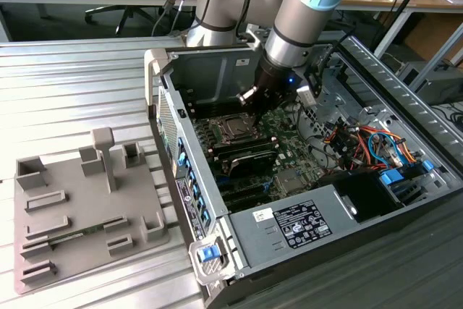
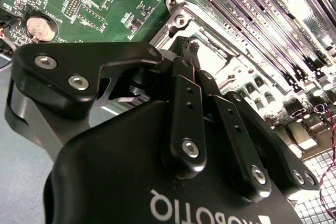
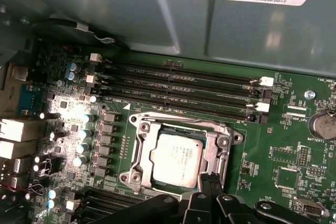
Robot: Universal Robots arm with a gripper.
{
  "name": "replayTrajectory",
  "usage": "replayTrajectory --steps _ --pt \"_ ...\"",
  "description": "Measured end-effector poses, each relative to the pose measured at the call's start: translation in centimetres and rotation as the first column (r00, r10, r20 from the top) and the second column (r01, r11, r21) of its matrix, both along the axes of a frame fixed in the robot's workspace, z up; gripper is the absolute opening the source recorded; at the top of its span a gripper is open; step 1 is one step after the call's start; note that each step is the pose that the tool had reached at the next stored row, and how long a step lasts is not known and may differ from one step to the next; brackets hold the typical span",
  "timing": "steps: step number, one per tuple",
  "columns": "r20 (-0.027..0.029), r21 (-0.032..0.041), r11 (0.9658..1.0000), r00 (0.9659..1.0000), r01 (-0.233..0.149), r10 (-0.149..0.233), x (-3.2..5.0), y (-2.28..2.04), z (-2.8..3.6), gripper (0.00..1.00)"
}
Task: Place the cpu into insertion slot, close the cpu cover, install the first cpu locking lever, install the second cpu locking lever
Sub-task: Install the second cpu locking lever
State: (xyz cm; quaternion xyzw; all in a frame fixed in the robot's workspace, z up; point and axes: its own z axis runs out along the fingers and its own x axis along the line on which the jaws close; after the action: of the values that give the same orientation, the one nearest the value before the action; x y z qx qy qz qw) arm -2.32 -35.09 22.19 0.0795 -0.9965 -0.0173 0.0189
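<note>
The cpu (image 3: 176, 158), a silver-grey square, lies in the insertion slot (image 3: 135, 174) on the green motherboard. The cpu cover (image 3: 214, 150) lies flat over it, with the chip showing through its window. My gripper (image 3: 210, 183) is shut, its black fingers pressed together with nothing between them, and its tips are at one corner of the socket. In the second wrist view the gripper (image 2: 187, 45) comes down against the socket's silver frame (image 2: 181, 22). In the exterior view the gripper (image 1: 255, 110) hangs inside the open computer case just over the socket (image 1: 233, 129). I cannot make out how the locking levers stand.
Long black memory slots (image 3: 184, 85) run beside the socket, near the case wall (image 3: 157, 9). A coin battery (image 3: 323, 125) and small capacitors (image 3: 84, 129) flank it. Coloured cables (image 1: 369, 142) and a power supply (image 1: 296, 222) fill the case's other end. A grey fixture plate (image 1: 79, 208) lies outside.
</note>
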Motion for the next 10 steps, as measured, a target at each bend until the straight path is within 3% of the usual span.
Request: replayTrajectory --steps 6,10 --pt "0.0000 -0.0011 0.9997 0.9997 0.025 -0.025 0.01 -0.12 -0.20 0.11" --pt "0.0000 -0.0023 0.9996 0.9996 0.027 -0.027 0.01 -0.58 -0.26 0.11"
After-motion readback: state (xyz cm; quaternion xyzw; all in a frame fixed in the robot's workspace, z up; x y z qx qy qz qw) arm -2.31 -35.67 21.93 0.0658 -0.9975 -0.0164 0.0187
